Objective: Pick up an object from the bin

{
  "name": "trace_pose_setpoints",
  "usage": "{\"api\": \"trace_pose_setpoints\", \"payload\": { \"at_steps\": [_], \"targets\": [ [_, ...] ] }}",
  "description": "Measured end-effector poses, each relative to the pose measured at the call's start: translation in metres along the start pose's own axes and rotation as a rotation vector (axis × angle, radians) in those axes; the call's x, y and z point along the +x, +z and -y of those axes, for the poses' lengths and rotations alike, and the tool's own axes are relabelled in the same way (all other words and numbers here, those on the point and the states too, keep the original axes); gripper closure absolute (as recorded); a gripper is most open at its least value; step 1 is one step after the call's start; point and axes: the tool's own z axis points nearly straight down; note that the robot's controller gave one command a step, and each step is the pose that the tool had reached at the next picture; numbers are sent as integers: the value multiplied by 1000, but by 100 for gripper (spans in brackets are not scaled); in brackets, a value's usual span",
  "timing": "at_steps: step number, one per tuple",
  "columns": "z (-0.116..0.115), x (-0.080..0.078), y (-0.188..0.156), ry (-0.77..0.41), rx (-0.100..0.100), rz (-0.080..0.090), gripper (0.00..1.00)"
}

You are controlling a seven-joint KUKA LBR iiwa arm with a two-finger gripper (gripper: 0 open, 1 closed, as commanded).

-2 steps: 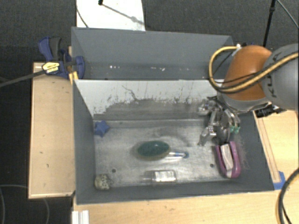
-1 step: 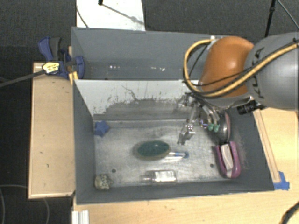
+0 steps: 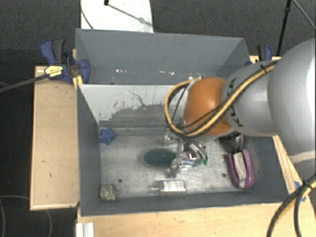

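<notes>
Gripper point(image 3: 181, 161) sits low in the middle of the bin point(image 3: 123, 102), right beside a dark green oval point(image 3: 157, 157) (might be touching, hard to say). Can't tell if it's clenched or released. A clear packet point(image 3: 169, 185) lies just in front.

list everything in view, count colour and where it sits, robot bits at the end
oval object: 1, dark green, middle of the bin floor, just left of the gripper
flat rectangular piece: 1, pale silvery, near the front wall
rough lump: 1, speckled grey-beige, front left corner
small scrap: 1, blue, against the left wall
elongated object: 1, purple with a white middle, right side of the floor
bin: 1, grey metal, centre of view
gripper: 1, metal, low over the middle of the floor
orange cover: 1, orange, on the wrist above the gripper
cables: yellow and black, looped around the cover
arm: 1, grey, coming in from the right
</notes>
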Motion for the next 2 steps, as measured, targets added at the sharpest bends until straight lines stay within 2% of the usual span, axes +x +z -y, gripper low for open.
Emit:
{"api": "trace_pose_setpoints", "payload": {
  "at_steps": [1,2],
  "targets": [
    [1,-2,-3,0,1,6,100],
    [16,-7,-188,-228,2,3,100]
  ]
}}
